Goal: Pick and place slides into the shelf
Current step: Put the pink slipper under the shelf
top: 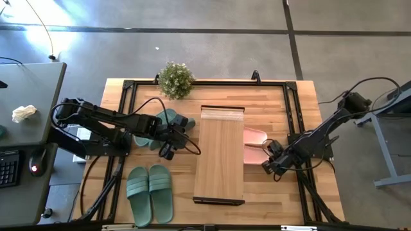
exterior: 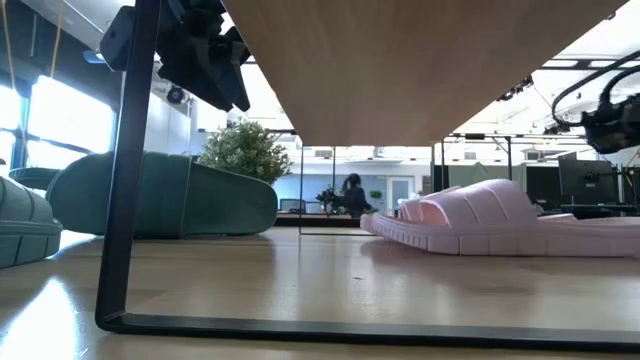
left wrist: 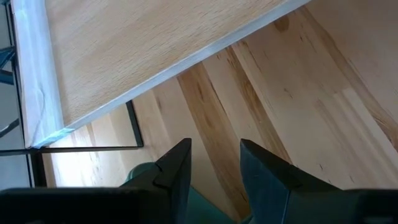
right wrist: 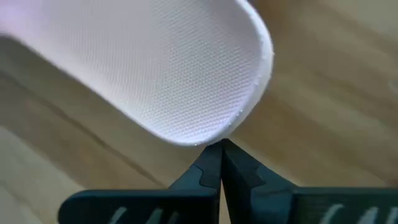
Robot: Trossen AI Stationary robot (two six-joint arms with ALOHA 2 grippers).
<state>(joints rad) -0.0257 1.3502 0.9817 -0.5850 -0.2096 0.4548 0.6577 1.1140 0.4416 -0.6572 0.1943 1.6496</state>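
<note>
Two soft pink slides [top: 255, 145] lie on the surface, half under the low light-wood shelf [top: 219, 154]. The right gripper [top: 270, 164] touches a heel, jaws together, so it could slip off. The left gripper [top: 172, 142] has jaws apart over a green slide [top: 168, 119].

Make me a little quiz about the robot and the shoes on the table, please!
1. True or false: the right tool is shut, with its tips at the heel edge of a pink slide.
2. Which is nearest the plant? A) the pink slides B) the green pair by the left tool C) the green pair at the front
3. Fill in: the shelf lies between the green slides and the ____ slides.

Key: 1 true. 2 B. 3 pink.
</note>
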